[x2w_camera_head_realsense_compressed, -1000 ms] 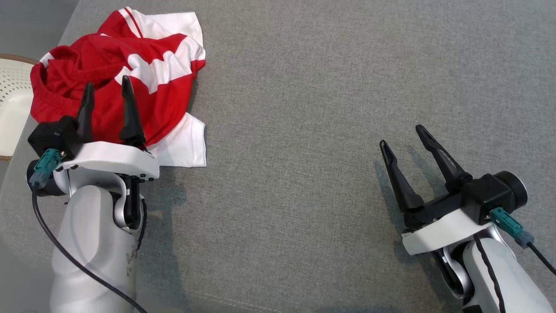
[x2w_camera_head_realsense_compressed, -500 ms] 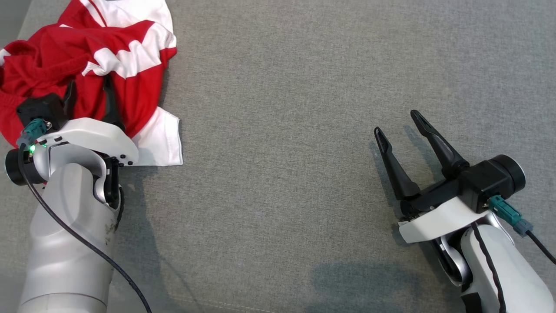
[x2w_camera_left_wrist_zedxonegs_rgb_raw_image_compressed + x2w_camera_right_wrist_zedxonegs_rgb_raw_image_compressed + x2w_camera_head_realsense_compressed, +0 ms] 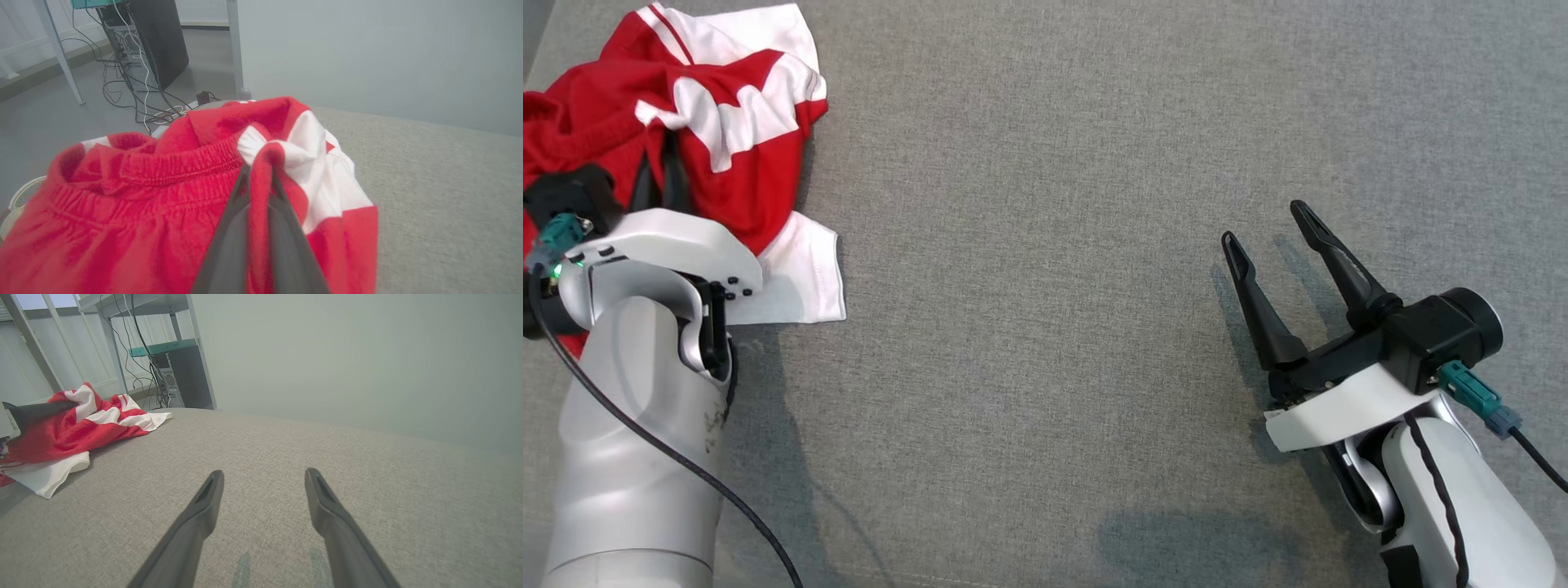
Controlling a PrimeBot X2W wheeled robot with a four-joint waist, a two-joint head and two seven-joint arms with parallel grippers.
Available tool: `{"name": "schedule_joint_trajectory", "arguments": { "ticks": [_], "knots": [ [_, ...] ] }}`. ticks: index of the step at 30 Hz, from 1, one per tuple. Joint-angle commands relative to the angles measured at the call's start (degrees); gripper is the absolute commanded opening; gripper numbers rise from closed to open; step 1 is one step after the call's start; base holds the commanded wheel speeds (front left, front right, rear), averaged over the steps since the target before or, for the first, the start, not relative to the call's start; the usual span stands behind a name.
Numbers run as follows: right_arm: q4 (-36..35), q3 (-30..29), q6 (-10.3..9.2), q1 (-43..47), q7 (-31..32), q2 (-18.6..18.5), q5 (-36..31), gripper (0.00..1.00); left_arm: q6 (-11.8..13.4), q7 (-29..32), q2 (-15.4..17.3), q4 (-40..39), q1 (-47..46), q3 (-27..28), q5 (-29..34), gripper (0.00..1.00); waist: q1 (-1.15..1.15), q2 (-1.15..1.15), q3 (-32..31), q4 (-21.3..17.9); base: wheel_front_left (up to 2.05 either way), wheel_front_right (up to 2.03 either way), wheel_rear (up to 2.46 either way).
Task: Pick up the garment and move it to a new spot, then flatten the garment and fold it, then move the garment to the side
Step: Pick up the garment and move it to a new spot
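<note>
Garment (image 3: 727,122), a crumpled red-and-white piece, lies bunched at the far left corner of the grey padded surface (image 3: 1045,245). The left gripper (image 3: 259,175) sits at the garment's near side, its fingers pinched together on a raised fold of the red cloth. The right gripper (image 3: 1263,222) is well apart to the garment's right, its fingers spread wide.

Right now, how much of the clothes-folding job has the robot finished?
Only the very start. Done: the left end effector is pinched shut on a fold of the red and white garment. In hand: that pickup; the garment lies crumpled at the gray surface's left side. Left: carrying it to a new spot, flattening, folding, moving aside. The right end effector is open and empty.
</note>
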Motion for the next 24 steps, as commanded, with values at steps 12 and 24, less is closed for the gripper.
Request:
{"name": "schedule_joint_trajectory", "arguments": {
  "ticks": [12,24],
  "knots": [
    [-0.7,0.8,0.08,0.5,-0.8,2.4,1.1,1.00,-0.6,-0.3,1.6,-18.3,6.0,3.9,1.8,0.00,0.00,0.00,-4.2,-1.3,0.00,0.00,0.00],
    [-0.8,-0.7,0.08,2.3,-0.8,4.3,1.8,1.00,-3.8,-0.3,0.4,-31.3,9.5,2.5,3.9,0.00,0.00,0.00,-10.1,-5.3,0.00,0.00,0.00]
  ]
}}
